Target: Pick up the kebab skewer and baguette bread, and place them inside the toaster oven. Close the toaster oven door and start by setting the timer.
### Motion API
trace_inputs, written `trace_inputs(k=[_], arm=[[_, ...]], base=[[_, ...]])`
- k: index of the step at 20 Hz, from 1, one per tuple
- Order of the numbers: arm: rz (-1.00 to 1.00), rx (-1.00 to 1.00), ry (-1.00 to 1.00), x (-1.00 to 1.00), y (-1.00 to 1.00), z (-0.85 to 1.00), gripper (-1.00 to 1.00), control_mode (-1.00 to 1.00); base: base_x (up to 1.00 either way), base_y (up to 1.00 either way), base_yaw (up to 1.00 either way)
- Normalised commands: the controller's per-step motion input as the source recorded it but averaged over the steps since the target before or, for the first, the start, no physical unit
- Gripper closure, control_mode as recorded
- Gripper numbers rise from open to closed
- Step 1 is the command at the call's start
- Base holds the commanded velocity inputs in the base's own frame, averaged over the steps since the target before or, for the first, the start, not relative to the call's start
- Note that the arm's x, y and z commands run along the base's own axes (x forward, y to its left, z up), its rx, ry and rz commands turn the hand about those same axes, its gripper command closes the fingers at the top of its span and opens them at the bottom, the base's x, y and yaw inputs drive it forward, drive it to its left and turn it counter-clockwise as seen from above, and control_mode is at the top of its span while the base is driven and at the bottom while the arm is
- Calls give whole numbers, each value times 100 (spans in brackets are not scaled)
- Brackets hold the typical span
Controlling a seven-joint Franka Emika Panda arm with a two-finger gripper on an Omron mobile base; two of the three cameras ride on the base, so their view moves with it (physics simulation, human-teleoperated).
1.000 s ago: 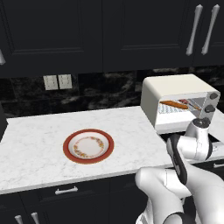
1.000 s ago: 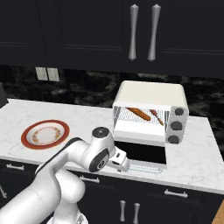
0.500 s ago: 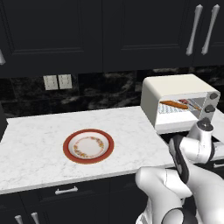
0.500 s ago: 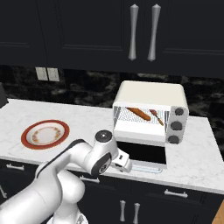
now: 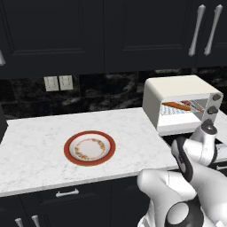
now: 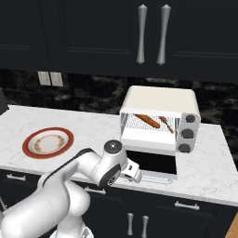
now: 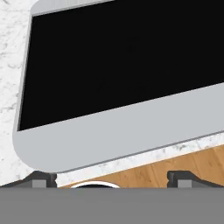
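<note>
A: Hand view first: your claw has its two dark tips spread wide at the bottom of the picture, with nothing between them. Just past the tips lies the toaster oven door, dropped flat, its dark glass facing the camera and its pale frame nearest the claw. You see marble worktop along one side of the door and a strip of wooden floor past the worktop's front edge.

B: And where are the kebab skewer and the baguette bread?

A: Look at the right base view. Both lie on the rack inside the toaster oven: the baguette bread towards the left of the cavity, the kebab skewer beside it on the right, nearer the knobs. They are up and behind the claw, well apart from it. You hold neither.

B: Where does the oven stand?

A: Near the right end of the worktop, against the back edge. In the left base view you find the loaf and the skewer through the open front.

B: Anything else on the surface?

A: A red-rimmed plate sits towards the middle of the worktop, nearer its front edge. Behind it you have a dark marbled backsplash with wall sockets, and black cabinets with silver handles above.
</note>
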Motion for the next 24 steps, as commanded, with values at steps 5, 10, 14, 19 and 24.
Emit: trace_inputs(k=[5,10,14,19,24], arm=[[0,-1,0,2,12,-13,-100,-100],[1,0,-8,5,10,-13,-100,-100],[0,0,-22,10,2,-4,-100,-100],[0,0,-17,19,0,0,-100,-100],[0,0,-7,21,6,0,-100,-100]], base=[[0,0,0],[0,0,0],[0,0,0],[0,0,0],[0,0,0]])
